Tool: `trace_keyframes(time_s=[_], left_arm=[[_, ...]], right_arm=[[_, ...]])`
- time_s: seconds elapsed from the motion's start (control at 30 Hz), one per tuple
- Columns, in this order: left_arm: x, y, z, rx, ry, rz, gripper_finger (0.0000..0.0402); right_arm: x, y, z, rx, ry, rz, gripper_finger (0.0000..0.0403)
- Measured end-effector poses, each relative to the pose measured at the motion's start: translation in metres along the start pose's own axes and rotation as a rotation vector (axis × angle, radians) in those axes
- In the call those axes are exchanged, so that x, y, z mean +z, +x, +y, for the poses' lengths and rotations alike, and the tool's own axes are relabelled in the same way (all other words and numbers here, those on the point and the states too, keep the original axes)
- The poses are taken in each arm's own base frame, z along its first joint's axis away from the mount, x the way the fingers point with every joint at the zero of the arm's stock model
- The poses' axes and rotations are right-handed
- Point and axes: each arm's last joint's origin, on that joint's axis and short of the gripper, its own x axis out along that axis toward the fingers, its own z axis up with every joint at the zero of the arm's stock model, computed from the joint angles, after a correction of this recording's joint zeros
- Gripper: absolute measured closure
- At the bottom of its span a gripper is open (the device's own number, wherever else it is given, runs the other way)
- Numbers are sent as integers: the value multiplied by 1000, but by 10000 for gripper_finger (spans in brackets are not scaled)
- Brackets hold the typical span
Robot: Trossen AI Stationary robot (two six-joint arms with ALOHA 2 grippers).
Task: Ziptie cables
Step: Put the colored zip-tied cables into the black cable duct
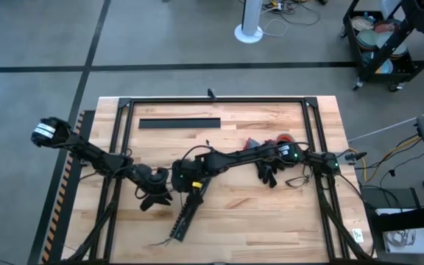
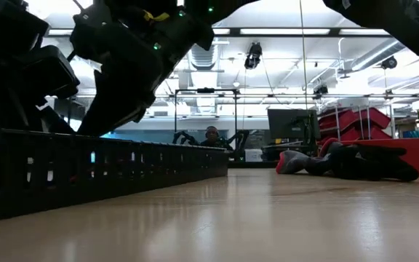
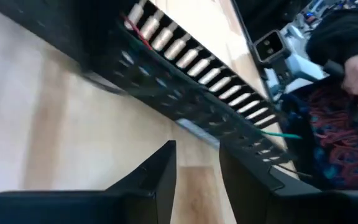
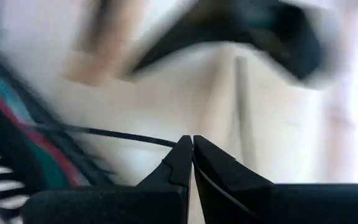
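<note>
Black slotted duct (image 1: 188, 210), pale wood table (image 1: 256, 213)

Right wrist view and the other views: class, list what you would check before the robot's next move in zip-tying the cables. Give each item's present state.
1. Right gripper shut on the thin dark strand: ok.
2. That strand is a ziptie: cannot tell.
3. Left gripper open, facing the black duct: ok.
4. Cables lying inside the duct: ok, a red one shows through the slots.
5. Ziptie looped round the cables: cannot tell.
</note>
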Motion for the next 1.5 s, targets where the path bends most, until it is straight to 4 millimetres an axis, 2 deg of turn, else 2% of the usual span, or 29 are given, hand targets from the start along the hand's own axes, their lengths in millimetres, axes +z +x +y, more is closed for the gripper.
trace_keyframes(time_s=[0.1, 0.3, 0.4, 0.57, 0.7, 0.87, 1.0, 1.2, 1.33, 1.5], left_arm=[[-5, 1, -2, -7, -50, 34, 285], [-12, -1, 0, 29, -120, 104, 275], [-19, -4, 4, 86, -135, 173, 272], [-16, -11, 2, 127, -146, 175, 265], [4, -16, -11, 120, -80, 55, 260], [15, -18, -15, 194, -27, -95, 260], [11, -12, -11, 242, -36, -72, 256], [13, 1, -14, 193, -22, -109, 238], [9, 9, -8, 289, -49, -44, 221], [12, 20, -8, 308, -60, -11, 212]], right_arm=[[-1, -8, -13, -112, 9, 31, 403], [-9, -13, -35, -146, 112, 53, 403], [-10, -13, -34, -135, 113, 69, 403], [-9, -11, -25, -118, 100, 77, 403], [-7, -10, -20, -109, 88, 73, 403], [-6, -10, -15, -104, 71, 74, 403], [-6, -9, -14, -102, 63, 75, 403], [-6, -9, -14, -103, 55, 75, 403], [-6, -9, -14, -103, 44, 74, 403], [-6, -9, -14, -101, 45, 77, 403]])
